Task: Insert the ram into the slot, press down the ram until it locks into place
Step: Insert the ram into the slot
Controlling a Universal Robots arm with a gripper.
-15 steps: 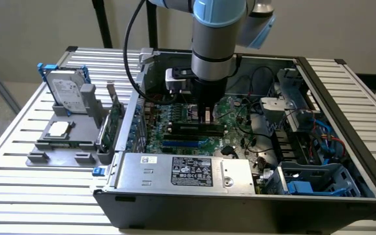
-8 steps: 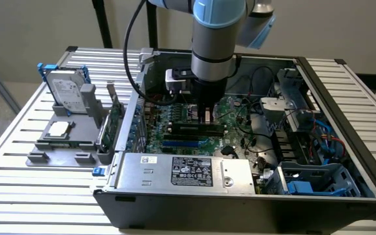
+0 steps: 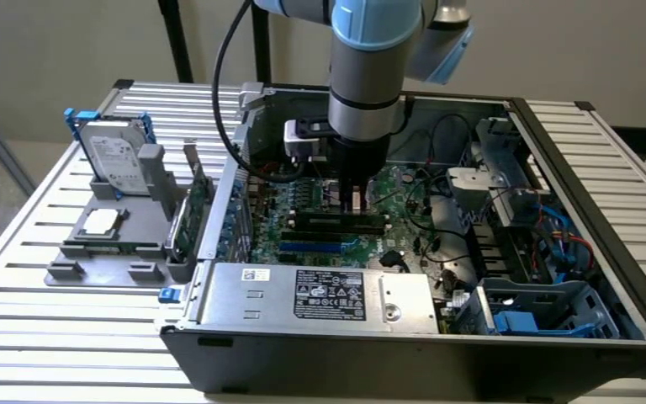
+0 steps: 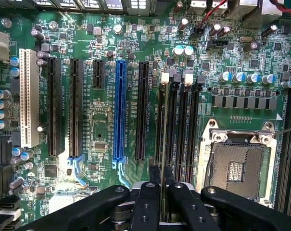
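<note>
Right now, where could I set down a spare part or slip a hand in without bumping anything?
Bare slatted table lies nearer the camera than the grey fixture, at the exterior view's left of the case. Inside the case it is crowded: the gripper holds the ram at the slots, with cables packed on the exterior view's right.

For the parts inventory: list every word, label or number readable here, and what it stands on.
No text can be read.
Black label on the power supply: white print, too small to read.
Label on the hard drive: too small to read.
White lettering on the motherboard: blurred.
</note>
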